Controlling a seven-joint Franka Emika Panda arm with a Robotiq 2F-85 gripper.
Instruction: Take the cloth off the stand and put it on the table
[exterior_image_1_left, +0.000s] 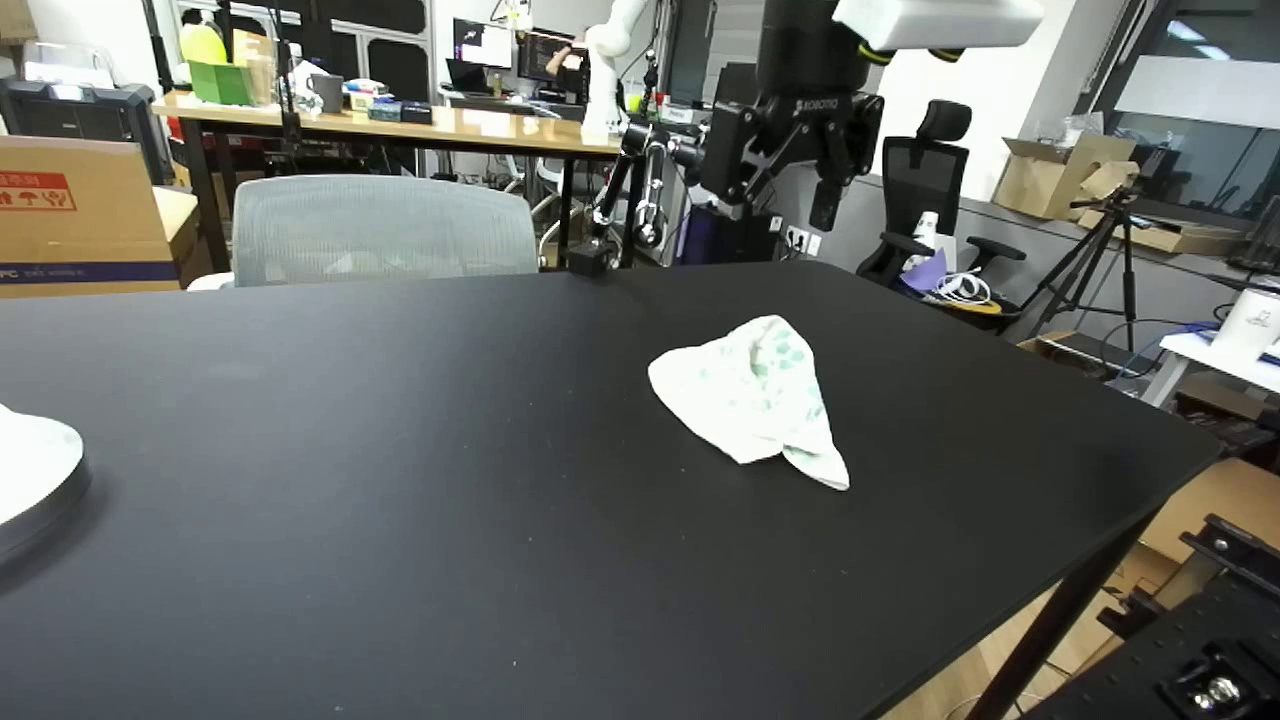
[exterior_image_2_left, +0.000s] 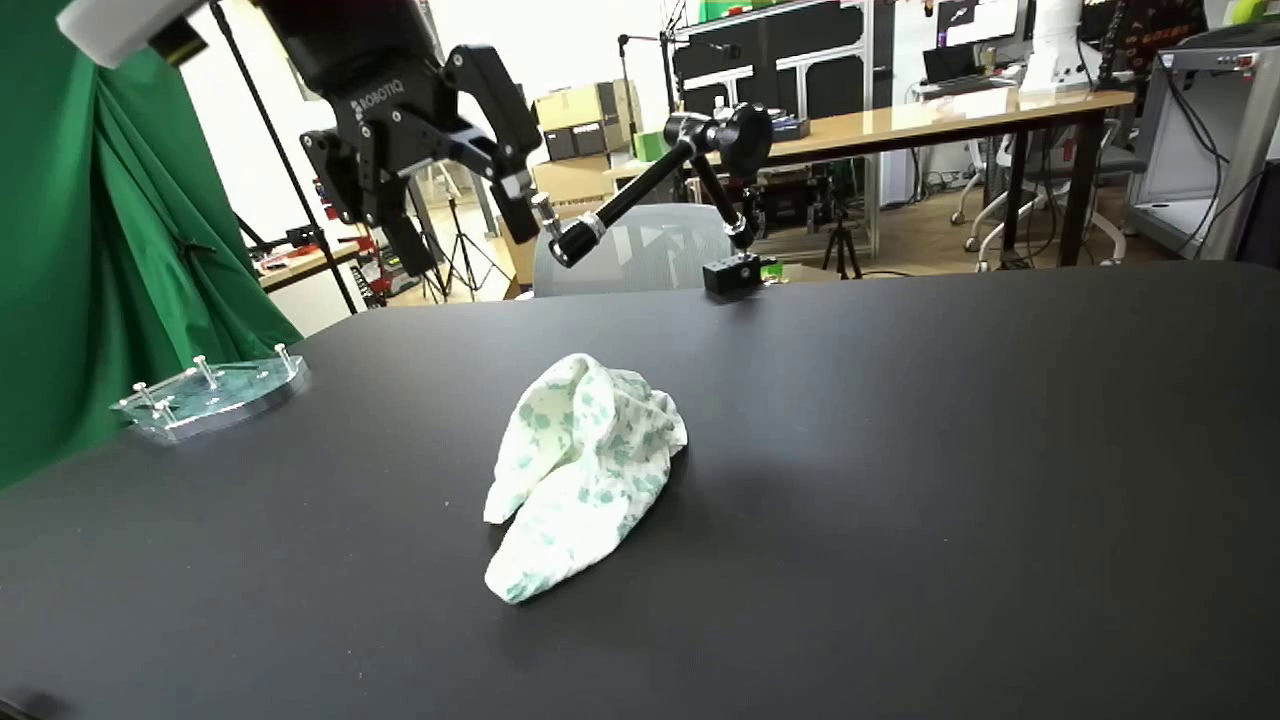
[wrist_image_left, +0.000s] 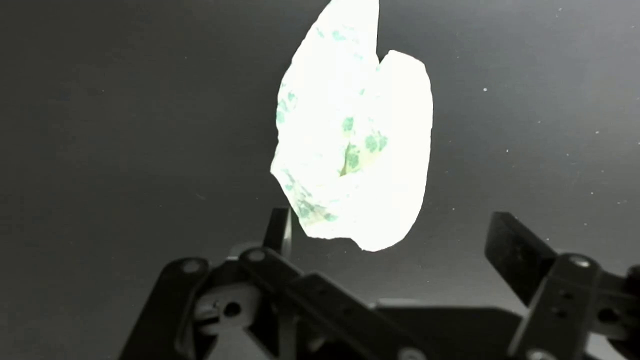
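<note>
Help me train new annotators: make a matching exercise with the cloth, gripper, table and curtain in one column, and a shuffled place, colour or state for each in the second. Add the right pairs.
Column one
1. cloth
2. gripper
3. table
4. curtain, seen in an exterior view

Column two
A. under the cloth
B. solid green
C. white with green patches
D. open, in the air

Right pairs: 1-C, 2-D, 3-A, 4-B
</note>
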